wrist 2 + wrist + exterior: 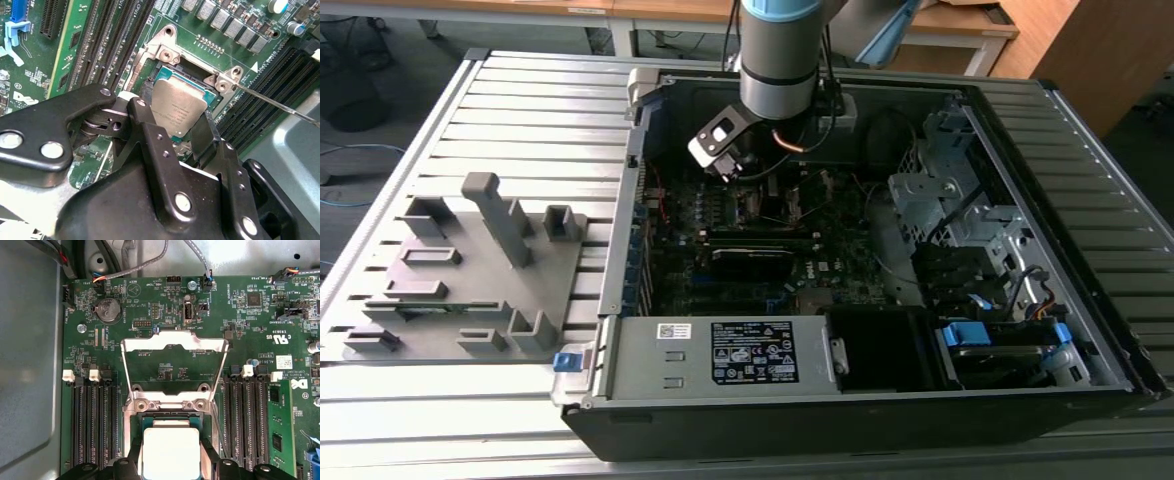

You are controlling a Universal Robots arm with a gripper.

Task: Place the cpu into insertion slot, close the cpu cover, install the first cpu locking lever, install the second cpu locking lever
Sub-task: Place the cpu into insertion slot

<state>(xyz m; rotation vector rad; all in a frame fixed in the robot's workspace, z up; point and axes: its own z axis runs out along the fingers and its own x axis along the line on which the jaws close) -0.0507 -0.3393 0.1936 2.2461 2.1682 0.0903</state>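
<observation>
Status: step one of four was underway, the other three not started.

Pincer (172, 119) was clamped on the chip (177, 106), one finger on each of two opposite edges, grey metal top facing up. In both wrist views the chip sat directly over the socket (167, 417), inside the silver rim, with a strip of dark socket edge showing past one side. I couldn't tell if it was fully seated on the contacts or a touch above them. My read: placed or nearly placed, not let go.

Cover (174, 342) stood open, swung up on its hinge and away from the socket. The board (150, 300) was visible through its cut-out in the first wrist view. So closing the cover was not done.

Levers: in the second wrist view a thin metal rod (280, 104) ran out from one socket corner across the memory slots (270, 75), free and not hooked down. I took it for one locking lever. With the cover up, neither lever could count as installed.

Exterior view: arm (781, 60) reached down into the open computer case (854, 425), which lay on the slatted surface (520, 110). A grey holder tray (467, 270) sat on the exterior view's left, well apart from the work.
</observation>
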